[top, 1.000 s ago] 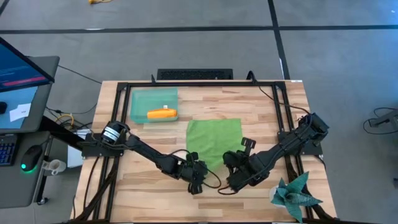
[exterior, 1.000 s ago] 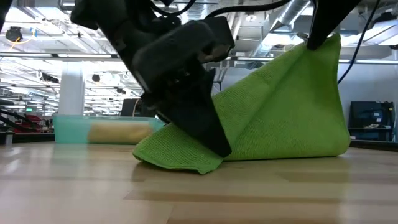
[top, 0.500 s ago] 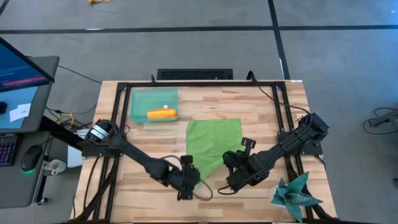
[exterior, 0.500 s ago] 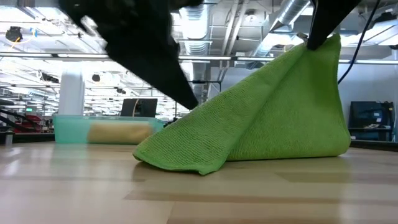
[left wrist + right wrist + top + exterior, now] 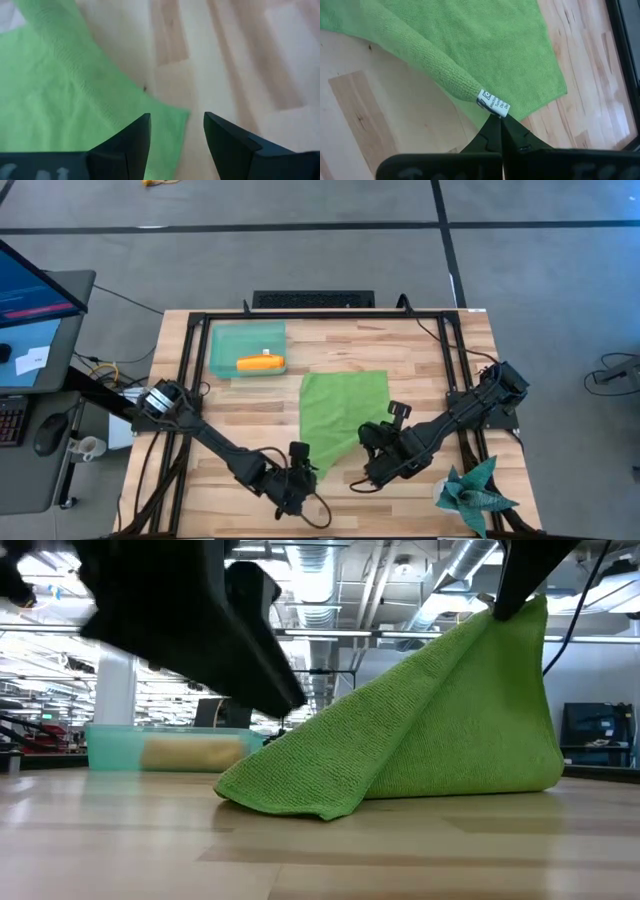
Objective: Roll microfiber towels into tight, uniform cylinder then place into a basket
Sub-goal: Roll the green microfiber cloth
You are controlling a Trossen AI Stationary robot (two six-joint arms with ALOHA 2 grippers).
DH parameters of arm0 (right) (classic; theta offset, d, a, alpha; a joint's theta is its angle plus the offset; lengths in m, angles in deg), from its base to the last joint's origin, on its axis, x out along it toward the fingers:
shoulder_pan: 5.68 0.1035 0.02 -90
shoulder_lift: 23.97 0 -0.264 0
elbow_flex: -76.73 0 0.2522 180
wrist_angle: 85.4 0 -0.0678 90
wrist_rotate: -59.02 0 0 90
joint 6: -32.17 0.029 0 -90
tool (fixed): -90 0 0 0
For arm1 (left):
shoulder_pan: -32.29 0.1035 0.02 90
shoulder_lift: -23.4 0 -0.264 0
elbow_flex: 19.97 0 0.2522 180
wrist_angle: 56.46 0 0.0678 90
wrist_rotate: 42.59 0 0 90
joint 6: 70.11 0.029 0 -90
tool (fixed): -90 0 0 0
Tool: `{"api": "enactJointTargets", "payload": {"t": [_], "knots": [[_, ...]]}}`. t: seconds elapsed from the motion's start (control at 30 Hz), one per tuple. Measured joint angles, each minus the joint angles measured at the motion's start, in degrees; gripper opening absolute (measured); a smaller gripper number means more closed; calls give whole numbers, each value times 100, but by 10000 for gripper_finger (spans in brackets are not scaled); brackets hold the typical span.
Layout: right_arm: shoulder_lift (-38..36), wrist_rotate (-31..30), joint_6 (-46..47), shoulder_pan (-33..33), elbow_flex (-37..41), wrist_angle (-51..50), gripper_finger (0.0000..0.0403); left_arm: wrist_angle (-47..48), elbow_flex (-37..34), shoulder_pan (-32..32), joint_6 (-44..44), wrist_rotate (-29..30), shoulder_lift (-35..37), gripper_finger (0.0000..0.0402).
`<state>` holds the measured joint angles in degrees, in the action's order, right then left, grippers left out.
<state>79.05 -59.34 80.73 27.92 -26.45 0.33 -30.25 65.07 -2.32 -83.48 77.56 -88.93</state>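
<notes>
Green towel point(image 5: 340, 412) half-lifted, one corner pinched

Your right gripper point(image 5: 496, 121) is clenched on its tagged corner, raised over mid-table; left gripper point(image 5: 175, 131) hangs released beside the near edge. Pull unevenly and the roll skews. Orange roll point(image 5: 261, 363) sits in the basket point(image 5: 225, 340).

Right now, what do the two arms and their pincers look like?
Both arms are dark, jointed links with black cables looping beside them. The left pincer has two smooth, dark, tapered fingers; the right pincer has narrow dark fingers. A silvery round motor cap marks the left arm's base.
</notes>
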Motion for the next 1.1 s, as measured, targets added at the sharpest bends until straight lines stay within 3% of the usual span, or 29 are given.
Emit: {"api": "enactJointTargets", "payload": {"t": [0.4, 0.77, 0.9, 1.1], "knots": [[2, 3, -52, -76, 2, -16, 6, -337, 16, 354, 149, -634, -585, 176], [2, 4, -52, -76, 2, -22, 6, -454, -192, 595, -258, -938, -556, 170], [2, 12, -54, -66, 2, -24, 6, -564, -352, 686, -407, -955, -547, 133], [2, 147, -96, -62, 2, -26, 6, -944, -408, 661, 71, -891, -570, 41]]}}
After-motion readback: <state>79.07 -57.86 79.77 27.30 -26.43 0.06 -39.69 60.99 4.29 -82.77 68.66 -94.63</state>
